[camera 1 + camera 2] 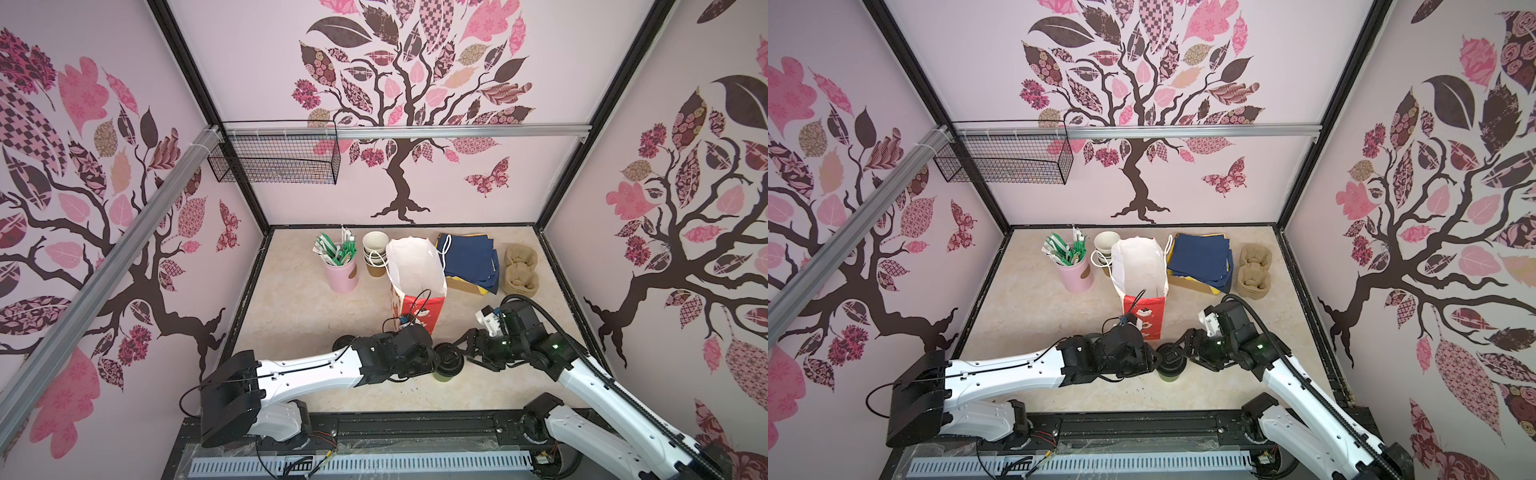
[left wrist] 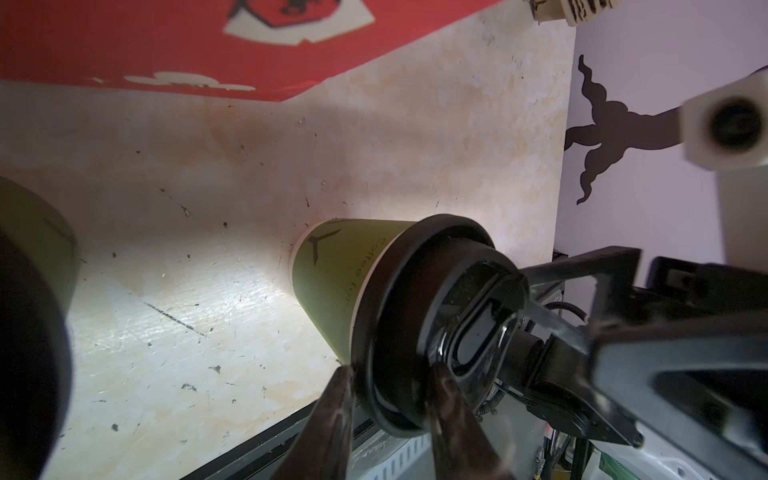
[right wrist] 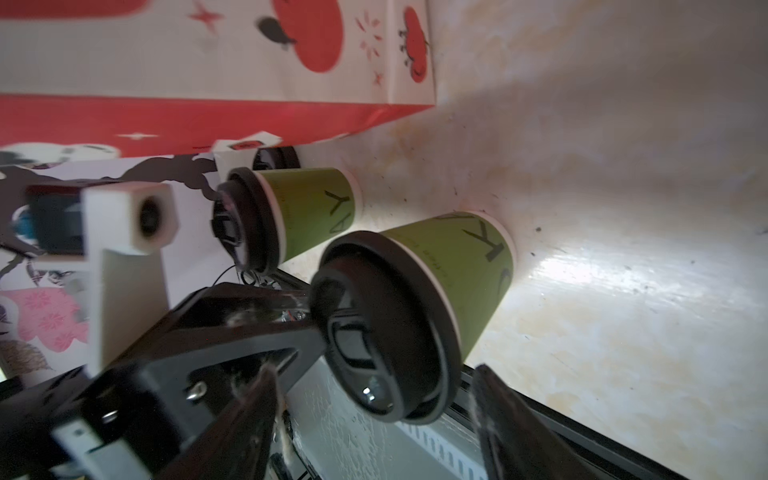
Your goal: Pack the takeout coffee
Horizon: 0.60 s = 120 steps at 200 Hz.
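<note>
Both top views are bright and clear but bend at the edges, while the wrist views are dimmer, with white glare on the table beside the green paper cup and blurry near things.

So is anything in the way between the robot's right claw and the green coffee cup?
Nothing visible. The right gripper is open, with its fingers on either side of the green cup's black lid. The left gripper is at the same lid's rim too, coming from the opposite side.
</note>
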Tool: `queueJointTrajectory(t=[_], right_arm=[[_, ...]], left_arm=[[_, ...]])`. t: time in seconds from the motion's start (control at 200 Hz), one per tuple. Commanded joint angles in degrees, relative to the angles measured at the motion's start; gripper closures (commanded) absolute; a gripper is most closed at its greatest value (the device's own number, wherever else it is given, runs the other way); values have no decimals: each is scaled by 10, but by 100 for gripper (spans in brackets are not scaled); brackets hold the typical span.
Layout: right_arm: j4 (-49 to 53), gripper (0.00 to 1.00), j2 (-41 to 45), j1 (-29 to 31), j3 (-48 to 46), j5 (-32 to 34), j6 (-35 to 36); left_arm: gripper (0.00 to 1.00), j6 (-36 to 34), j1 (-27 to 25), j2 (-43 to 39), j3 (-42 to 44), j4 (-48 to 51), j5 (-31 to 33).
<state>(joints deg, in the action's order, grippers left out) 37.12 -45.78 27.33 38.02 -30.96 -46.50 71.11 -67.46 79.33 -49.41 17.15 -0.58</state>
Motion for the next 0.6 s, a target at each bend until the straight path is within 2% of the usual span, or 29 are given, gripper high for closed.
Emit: queueJointTrajectory(t=[0.0, 0.23, 0.39, 0.595], right_arm=[[61, 30, 10, 4, 9, 50, -7], [103, 50, 53, 4, 4, 121, -38], [48, 56, 54, 4, -37, 61, -62], [13, 66, 29, 4, -52, 33, -60]], left_arm=[[69, -16, 2, 28, 15, 96, 0], [69, -24, 2, 31, 13, 100, -3], [69, -28, 3, 32, 10, 103, -4], [68, -32, 3, 37, 7, 103, -8]])
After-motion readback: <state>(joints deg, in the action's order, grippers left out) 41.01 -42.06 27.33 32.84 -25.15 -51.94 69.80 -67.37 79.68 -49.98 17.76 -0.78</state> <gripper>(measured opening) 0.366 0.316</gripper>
